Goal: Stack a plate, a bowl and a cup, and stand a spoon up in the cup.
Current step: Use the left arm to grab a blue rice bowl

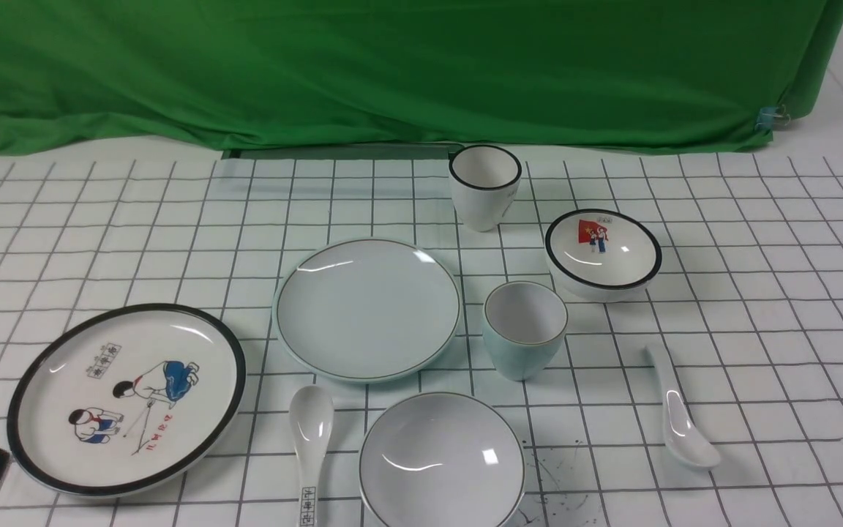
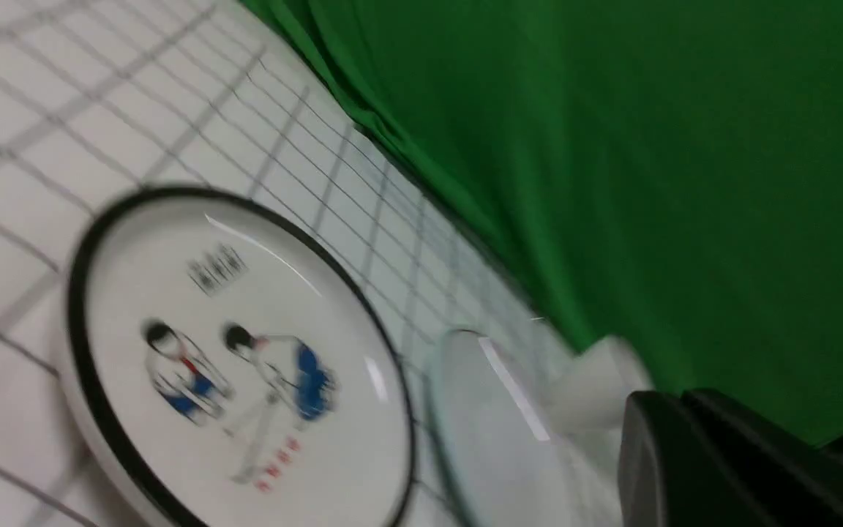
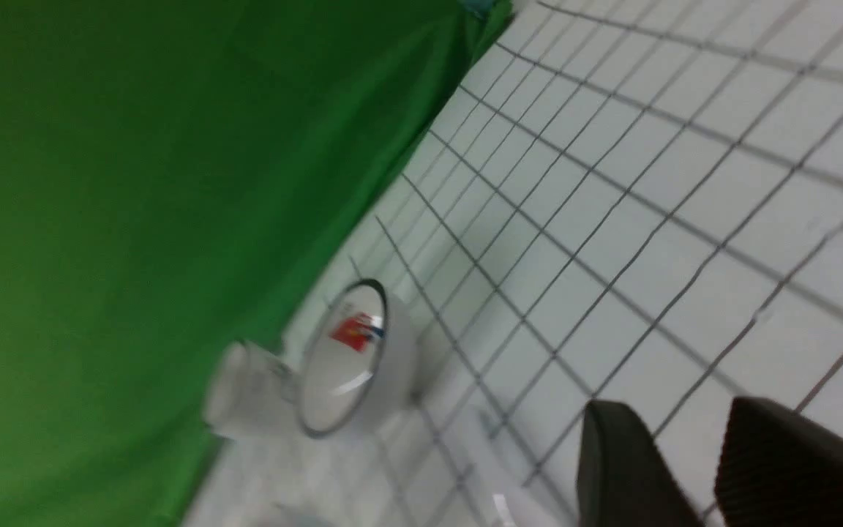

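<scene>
Front view, left to right: the left gripper [image 2: 677, 410] is caught only as a black corner at the bottom edge. In the left wrist view its fingers are pressed together, nothing pinched. The cartoon plate [image 1: 126, 399] lies just beside it. The plate [image 1: 367, 307] sits ahead and to the right of that gripper, past the cartoon plate, and is bare. The printed spoon [image 1: 309, 439], bowl [image 1: 442, 461], cup [image 1: 524, 329] and spoon [image 1: 681, 413] are laid out separately to its right.

Nothing is stacked, so the step is judged to be the first one, bowl onto plate, not yet begun. The next move is judged to need spread fingers, the bowl's rim pinched, then the bowl lifted and centred on the plate. The black-rimmed cup [image 1: 485, 187] is to be left alone.

The right gripper [image 3: 674, 421] is shown spread and empty, with the flag bowl [image 3: 352, 359] ahead of it.

The bowl's near rim is cut off by the frame. The right gripper is missing from the front view, so its place relative to the spoon cannot be told. Both wrist views are blurred.
</scene>
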Controlling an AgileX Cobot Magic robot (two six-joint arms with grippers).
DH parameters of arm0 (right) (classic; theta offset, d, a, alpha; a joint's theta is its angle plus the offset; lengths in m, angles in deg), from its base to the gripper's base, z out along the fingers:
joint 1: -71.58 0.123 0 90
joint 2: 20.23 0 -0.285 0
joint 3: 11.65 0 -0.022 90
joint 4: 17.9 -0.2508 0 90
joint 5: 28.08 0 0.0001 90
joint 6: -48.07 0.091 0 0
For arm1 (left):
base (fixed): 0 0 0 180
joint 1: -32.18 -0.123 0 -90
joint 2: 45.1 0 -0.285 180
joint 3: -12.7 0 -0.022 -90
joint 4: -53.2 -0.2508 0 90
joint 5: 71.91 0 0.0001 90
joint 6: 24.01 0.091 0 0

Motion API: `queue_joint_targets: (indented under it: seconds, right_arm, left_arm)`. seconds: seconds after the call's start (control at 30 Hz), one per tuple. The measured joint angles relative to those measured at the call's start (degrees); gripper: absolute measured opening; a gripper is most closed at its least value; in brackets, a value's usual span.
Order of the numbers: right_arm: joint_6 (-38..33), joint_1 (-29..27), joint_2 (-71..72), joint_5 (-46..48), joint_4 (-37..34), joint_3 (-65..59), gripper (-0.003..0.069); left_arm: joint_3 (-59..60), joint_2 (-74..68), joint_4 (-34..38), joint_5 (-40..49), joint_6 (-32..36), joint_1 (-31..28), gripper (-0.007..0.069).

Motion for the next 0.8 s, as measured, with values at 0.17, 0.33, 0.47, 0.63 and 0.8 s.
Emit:
queue_joint_targets:
  seconds: [0.17, 0.33, 0.47, 0.63, 0.8]
  right_arm:
    - [8.2, 0.0, 0.0, 0.5, -0.7, 0.0, 0.0243]
    - [-1.4, 0.0, 0.0, 0.0, -0.4, 0.0, 0.0243]
    - [-11.9, 1.7, 0.0, -1.4, -0.4, 0.5, 0.0216]
    - [-30.7, 6.2, -5.7, 0.2, 0.1, 9.8, 0.0041]
    - [-48.6, 9.5, -22.9, 6.5, 0.7, 24.8, 0.0014]
  left_arm:
    - [0.0, 0.0, 4.2, -1.0, -4.2, 0.0, -0.0028]
    - [0.0, 0.0, 4.2, -2.3, -4.4, 0.0, -0.0028]
    - [-4.1, 0.1, 1.6, 0.6, 2.6, 0.0, -0.0028]
    - [-19.0, -7.3, -13.4, 14.0, 8.1, 0.0, -0.0028]
    - [-34.1, -25.6, -25.9, 30.1, 14.6, 0.0, -0.0028]
